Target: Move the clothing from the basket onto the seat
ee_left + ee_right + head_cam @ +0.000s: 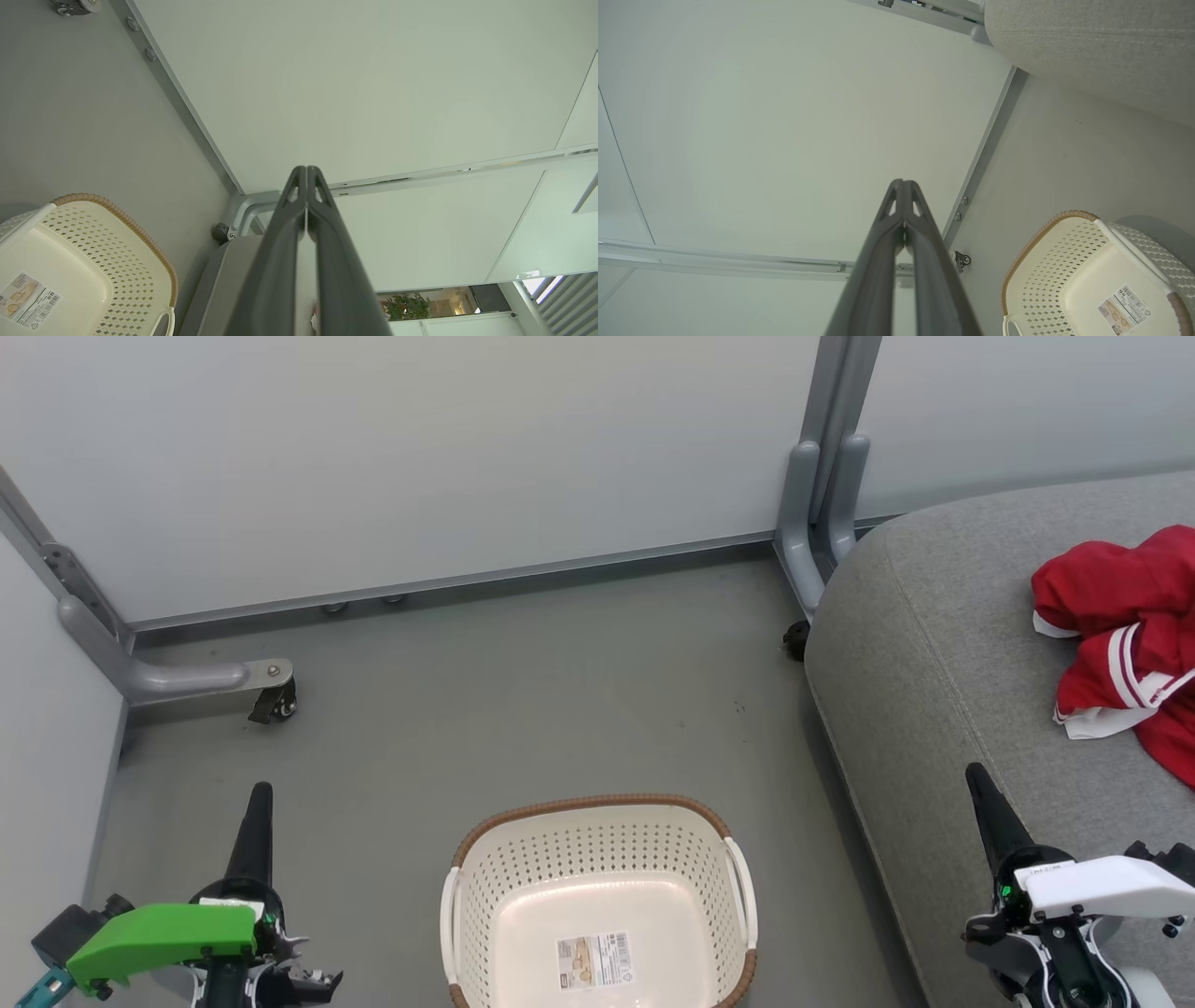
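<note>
The red clothing (pixel 1128 639) with white stripe trim lies crumpled on the grey seat (pixel 943 644) at the right edge. On the floor at bottom centre stands the cream perforated basket (pixel 597 845), holding nothing but a label on its base; it also appears as the basket (pixel 117 261) and the basket (pixel 1045 261) in the wrist views. My left gripper (pixel 260 793) is shut and empty at lower left, well left of the basket; its tips meet at the left gripper (pixel 307 169). My right gripper (pixel 976 773) is shut and empty over the seat's front edge, tips together at the right gripper (pixel 902 183).
Pale partition panels (pixel 420 457) close off the back and left, standing on grey metal feet with castors (pixel 274 703). A grey post (pixel 822 495) stands between the panels beside the seat's corner. Grey floor (pixel 523 709) stretches between panels, basket and seat.
</note>
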Available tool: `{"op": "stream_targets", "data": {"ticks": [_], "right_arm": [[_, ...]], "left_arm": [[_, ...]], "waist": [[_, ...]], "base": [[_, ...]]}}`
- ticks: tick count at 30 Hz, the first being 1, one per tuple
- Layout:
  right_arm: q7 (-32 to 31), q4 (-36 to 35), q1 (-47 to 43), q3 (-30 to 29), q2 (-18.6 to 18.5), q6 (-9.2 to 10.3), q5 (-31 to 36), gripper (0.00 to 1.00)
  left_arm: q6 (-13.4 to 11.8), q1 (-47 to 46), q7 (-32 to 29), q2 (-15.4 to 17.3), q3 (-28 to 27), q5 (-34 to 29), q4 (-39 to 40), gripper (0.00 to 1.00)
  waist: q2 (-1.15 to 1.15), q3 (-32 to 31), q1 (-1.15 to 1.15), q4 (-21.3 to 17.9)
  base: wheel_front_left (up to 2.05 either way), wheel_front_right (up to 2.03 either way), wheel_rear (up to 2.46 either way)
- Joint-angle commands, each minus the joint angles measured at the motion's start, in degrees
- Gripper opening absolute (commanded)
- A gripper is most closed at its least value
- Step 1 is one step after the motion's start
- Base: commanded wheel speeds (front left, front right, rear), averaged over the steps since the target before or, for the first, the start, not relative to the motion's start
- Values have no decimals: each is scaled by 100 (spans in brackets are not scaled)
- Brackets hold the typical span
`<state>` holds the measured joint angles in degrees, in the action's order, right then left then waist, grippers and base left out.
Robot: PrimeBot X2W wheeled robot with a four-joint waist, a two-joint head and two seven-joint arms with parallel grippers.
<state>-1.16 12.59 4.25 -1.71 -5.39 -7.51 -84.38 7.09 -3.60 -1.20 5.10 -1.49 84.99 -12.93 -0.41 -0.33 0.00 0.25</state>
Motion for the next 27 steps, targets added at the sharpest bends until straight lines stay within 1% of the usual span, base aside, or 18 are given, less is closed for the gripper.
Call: {"op": "stream_targets", "data": {"ticks": [1, 23, 27], "right_arm": [[-38, 10, 99, -34, -21, 3, -126, 0], [-284, 147, 219, -168, 11, 4, -1048, 0], [-301, 156, 223, -181, 17, 4, -1074, 0]], "left_arm": [[36, -143, -34, 44, -34, 114, 9, 0], [54, -311, -278, 33, -185, 997, -116, 0], [55, -300, -292, 25, -199, 1025, -122, 0]], "waist": [[34, 2, 0, -1], [41, 39, 0, -24], [41, 42, 0, -25]], "base": [[0, 0, 0], [0, 0, 0], [0, 0, 0]]}}
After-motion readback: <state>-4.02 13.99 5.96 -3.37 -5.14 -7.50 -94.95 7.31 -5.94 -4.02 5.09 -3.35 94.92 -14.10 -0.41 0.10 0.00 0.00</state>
